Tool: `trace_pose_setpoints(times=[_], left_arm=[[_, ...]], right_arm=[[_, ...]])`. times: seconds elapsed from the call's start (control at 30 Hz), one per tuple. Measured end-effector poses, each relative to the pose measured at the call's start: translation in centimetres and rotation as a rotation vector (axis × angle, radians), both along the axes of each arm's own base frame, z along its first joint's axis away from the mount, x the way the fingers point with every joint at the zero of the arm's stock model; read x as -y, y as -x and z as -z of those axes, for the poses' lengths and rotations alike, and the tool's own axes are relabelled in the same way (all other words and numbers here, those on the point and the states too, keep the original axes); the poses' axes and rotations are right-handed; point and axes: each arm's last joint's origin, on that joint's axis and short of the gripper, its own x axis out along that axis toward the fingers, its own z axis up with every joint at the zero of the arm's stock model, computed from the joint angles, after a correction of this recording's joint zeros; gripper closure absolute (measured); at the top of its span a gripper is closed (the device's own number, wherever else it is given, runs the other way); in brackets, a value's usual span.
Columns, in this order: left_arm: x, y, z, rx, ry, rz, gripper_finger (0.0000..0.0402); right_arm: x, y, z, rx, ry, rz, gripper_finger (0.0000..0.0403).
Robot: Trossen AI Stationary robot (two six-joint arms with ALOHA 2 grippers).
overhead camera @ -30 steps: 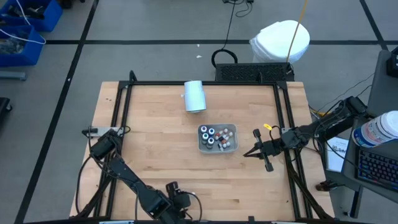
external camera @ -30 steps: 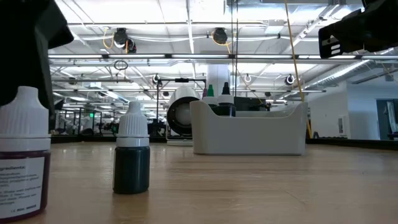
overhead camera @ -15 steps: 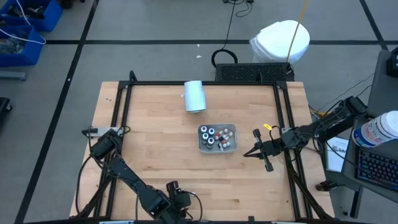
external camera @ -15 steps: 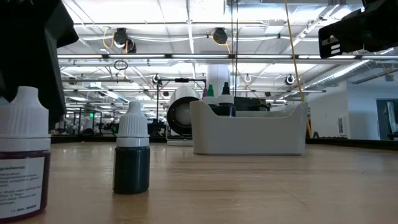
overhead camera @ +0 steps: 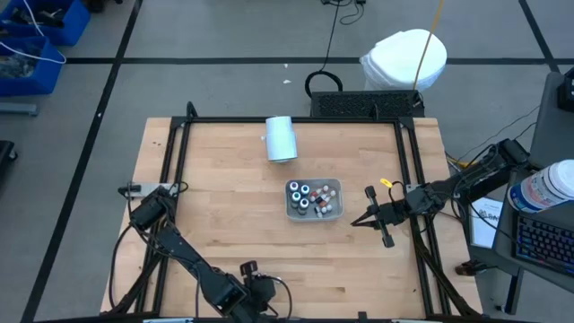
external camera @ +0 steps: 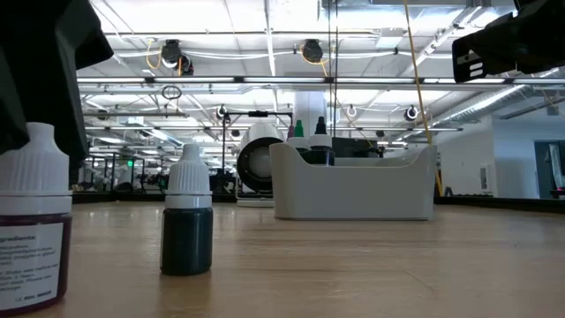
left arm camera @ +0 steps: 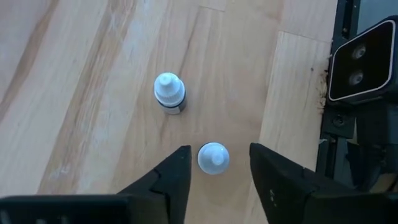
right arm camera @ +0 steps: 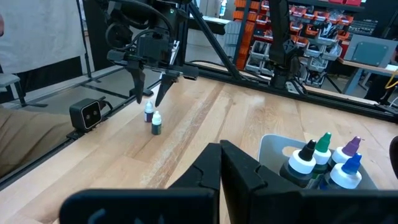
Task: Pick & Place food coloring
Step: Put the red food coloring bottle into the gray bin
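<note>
bottle (left arm camera: 213, 158): white ribbed cap, dark red fill, upright | left tool (left arm camera: 214, 163): parted astride it, no grasp

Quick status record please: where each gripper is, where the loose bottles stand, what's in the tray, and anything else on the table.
left gripper: at the table's near edge, above a loose bottle, fingers astride it, not touching
second loose bottle: upright, close by, dark contents
right gripper: shut, empty, beside the tray on its right
tray: grey, mid-table, holds several upright bottles
tray bottles: tops black, green, purple, blue
white cylinder: lying near the far edge
</note>
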Motion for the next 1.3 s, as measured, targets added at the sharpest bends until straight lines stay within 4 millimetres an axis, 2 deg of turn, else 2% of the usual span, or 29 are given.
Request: trace_pose_setpoints(times=[0.13, 0.4, 0.67, 1.17, 1.3], left_arm=[[0.1, -0.1, 0.0, 0.006, -0.002, 0.014, 0.0251], [0.1, -0.1, 0.0, 0.001, 0.005, 0.035, 0.0252], [-0.2, -0.6, 1.5, -0.049, -0.006, 0.040, 0.0252], [-0.7, -1.0, 1.1, -0.068, 0.013, 0.058, 0.0252], [-0.7, -1.0, 1.1, -0.065, 0.006, 0.062, 0.0270]], right_arm=[[0.0, 0.0, 0.0, 0.000, 0.000, 0.000, 0.0403], [0.0, 0.0, 0.0, 0.000, 0.000, 0.000, 0.0403], [0.0, 0.0, 0.0, -0.004, 0.002, 0.000, 0.0403], [0.0, 0.0, 0.1, -0.005, 0.008, 0.003, 0.0403], [0.0, 0.0, 0.1, -0.005, 0.008, 0.004, 0.0403]])
